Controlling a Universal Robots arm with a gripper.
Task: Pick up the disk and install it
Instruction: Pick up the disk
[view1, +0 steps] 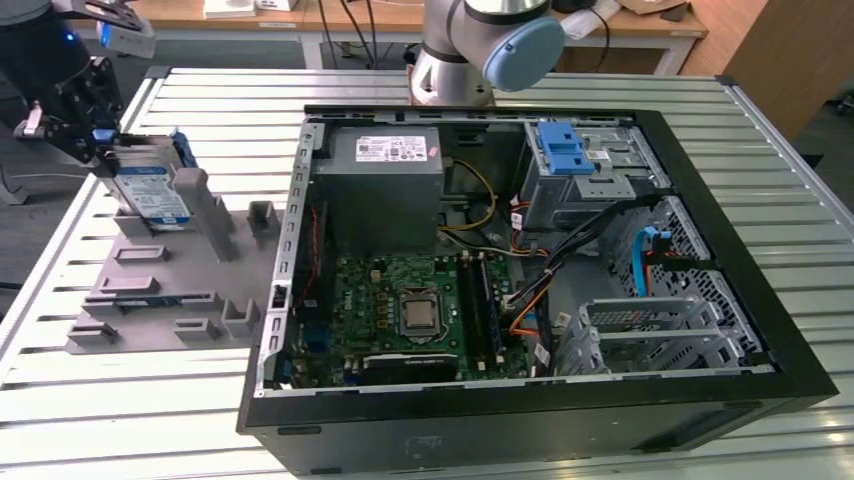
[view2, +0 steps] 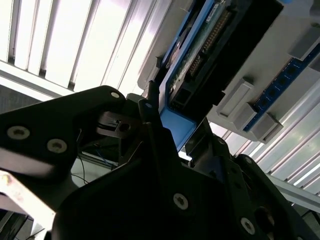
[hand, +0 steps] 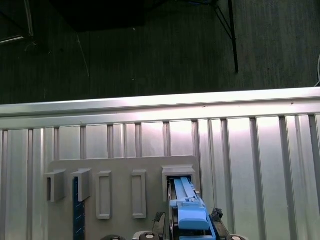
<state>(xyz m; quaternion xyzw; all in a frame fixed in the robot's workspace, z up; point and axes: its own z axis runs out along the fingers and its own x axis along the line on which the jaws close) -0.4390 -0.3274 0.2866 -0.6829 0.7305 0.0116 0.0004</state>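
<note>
The disk (view1: 150, 190) is a flat silver slab with a white-and-blue label and a glossy blue plastic frame round its edges. It stands on edge, leaning slightly, directly beneath your pincer (view1: 104, 150). In the second wrist view its underside shows a green circuit board (view2: 200, 45) with a black connector. Your pincer is clenched on the disk's upper end: in the first wrist view the black fingers (hand: 217, 218) press the blue frame (hand: 189, 212) from both sides.

The disk's lower end sits at a raised rectangular pocket (hand: 177, 172) of a matt grey moulded fixture plate (view1: 160, 290), which carries several more box-shaped pockets. One of them holds a thin blue strip (hand: 76, 210).

Below the pincer and the plate is a ribbed aluminium table (view1: 134, 400) of long bright slats.

Well away from the pincer, towards the exterior view's right, a black computer case (view1: 534, 420) lies open. It holds a green motherboard (view1: 400, 300), a grey metal power-supply box (view1: 380, 190), a metal drive cage with a blue latch (view1: 567, 150), and loose cables
</note>
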